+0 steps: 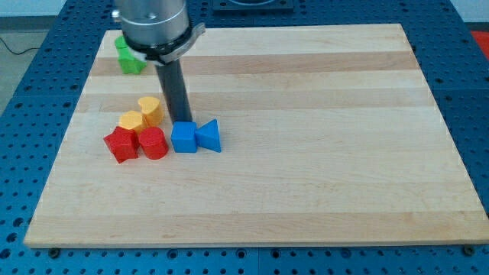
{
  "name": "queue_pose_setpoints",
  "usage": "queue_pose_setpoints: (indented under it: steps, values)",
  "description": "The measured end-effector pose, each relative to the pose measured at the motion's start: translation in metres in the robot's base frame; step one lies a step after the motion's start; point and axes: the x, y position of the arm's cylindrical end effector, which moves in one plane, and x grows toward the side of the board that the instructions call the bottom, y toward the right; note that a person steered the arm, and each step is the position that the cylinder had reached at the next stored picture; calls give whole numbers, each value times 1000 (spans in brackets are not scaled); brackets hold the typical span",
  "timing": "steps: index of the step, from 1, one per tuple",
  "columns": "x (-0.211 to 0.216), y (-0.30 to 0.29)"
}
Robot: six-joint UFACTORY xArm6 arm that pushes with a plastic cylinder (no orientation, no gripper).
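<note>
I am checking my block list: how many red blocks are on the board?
2. One red block lies at the far left of the cluster, and the other red block sits just right of it, beside the blue cube. No others show; the arm could hide some.

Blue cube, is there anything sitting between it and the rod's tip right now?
Nothing visible. My tip is just above the blue cube toward the view's top, no block between; the blue triangular block touches the cube's right side.

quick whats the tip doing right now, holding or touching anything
My tip: no jaws, holds nothing; it sits at the top edge of the blue cube block, contact cannot be told.
</note>
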Motion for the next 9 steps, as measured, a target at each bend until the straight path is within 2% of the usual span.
queue_pose_setpoints:
  steps: [1, 3, 5, 6, 8, 9]
  values:
    - [4, -5]
    - [-17, -12]
    - [-17, -83]
    - [-23, -97]
    - [-27, -85]
    - [-48, -71]
